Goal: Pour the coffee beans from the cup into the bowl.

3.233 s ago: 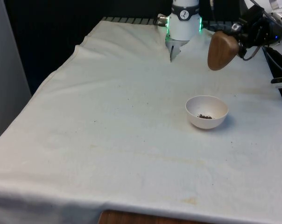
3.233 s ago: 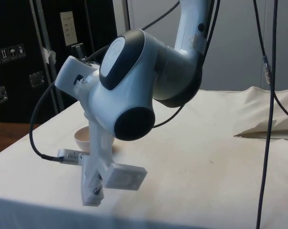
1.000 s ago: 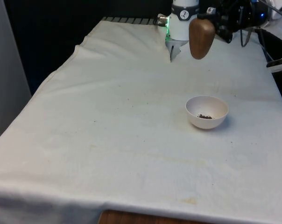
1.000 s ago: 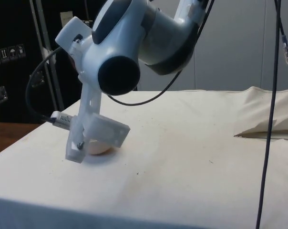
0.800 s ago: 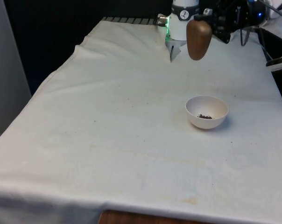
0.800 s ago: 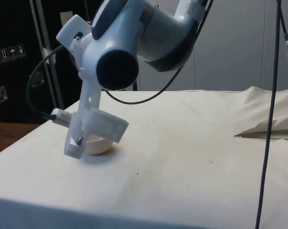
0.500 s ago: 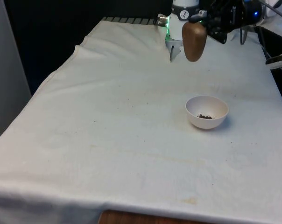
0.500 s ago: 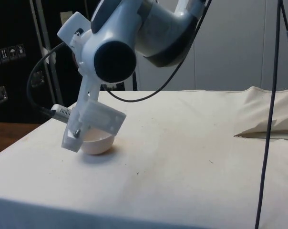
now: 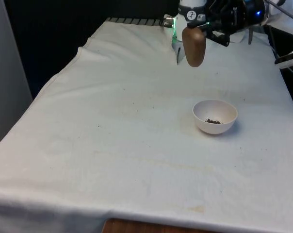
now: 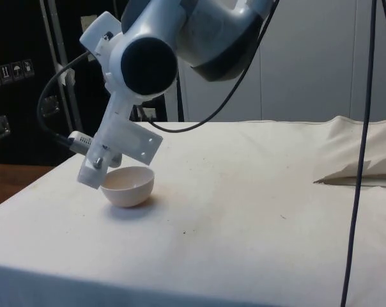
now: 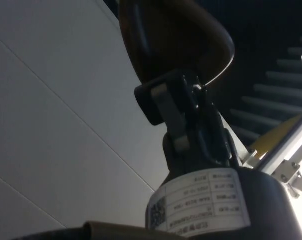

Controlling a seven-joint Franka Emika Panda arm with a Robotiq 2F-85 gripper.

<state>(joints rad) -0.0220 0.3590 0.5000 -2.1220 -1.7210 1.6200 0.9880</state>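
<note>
White cloth; smooth wooden cup (rounded) aloft.

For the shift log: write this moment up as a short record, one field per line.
cup: brown wooden cup, held in the air, upright, beyond the bowl and toward the front view's left of it
claw: claw shut on the cup's rim
bowl: white bowl on the white cloth, toward the front view's right
beans: small dark heap of beans in the bowl
pour: beans already lie in the bowl; the cup's inside is not visible
</note>
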